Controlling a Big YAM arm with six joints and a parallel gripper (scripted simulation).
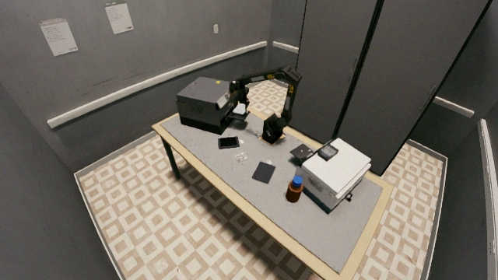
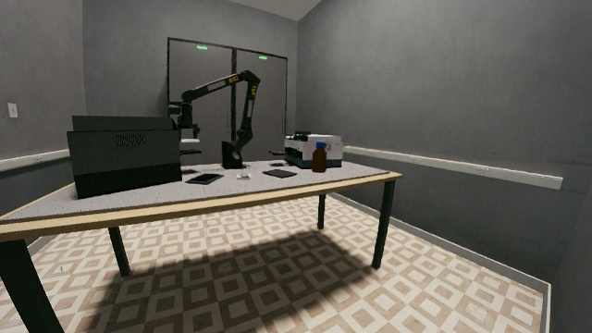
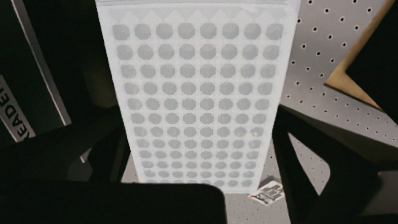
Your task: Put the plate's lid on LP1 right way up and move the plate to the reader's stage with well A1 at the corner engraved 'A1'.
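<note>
Across the surface (image 1: pixel 331 237) (image 2: pixel 342 174) (image 3: pixel 322 30), you have the reader (image 1: pixel 204 108) (image 2: pixel 125 157) (image 3: pixel 30 70) beside the pincer (image 1: pixel 240 108) (image 2: pixel 190 137) (image 3: pixel 202 125) and the dispenser (image 1: pixel 336 167) (image 2: pixel 302 150) well apart from it, its stage (image 1: pixel 302 152) (image 2: pixel 277 153) without a plate. Your pincer grips the plate (image 1: pixel 240 109) (image 2: pixel 190 141) (image 3: pixel 197 95) just above the reader's stage (image 1: pixel 237 116) (image 2: pixel 191 152), so seating remains; you can't confirm the lid's place or A1's corner.

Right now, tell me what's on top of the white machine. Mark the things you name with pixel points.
A small dark unit (image 1: pixel 327 152) sits on the white machine's top (image 1: pixel 342 165); its own underside is hidden.
</note>
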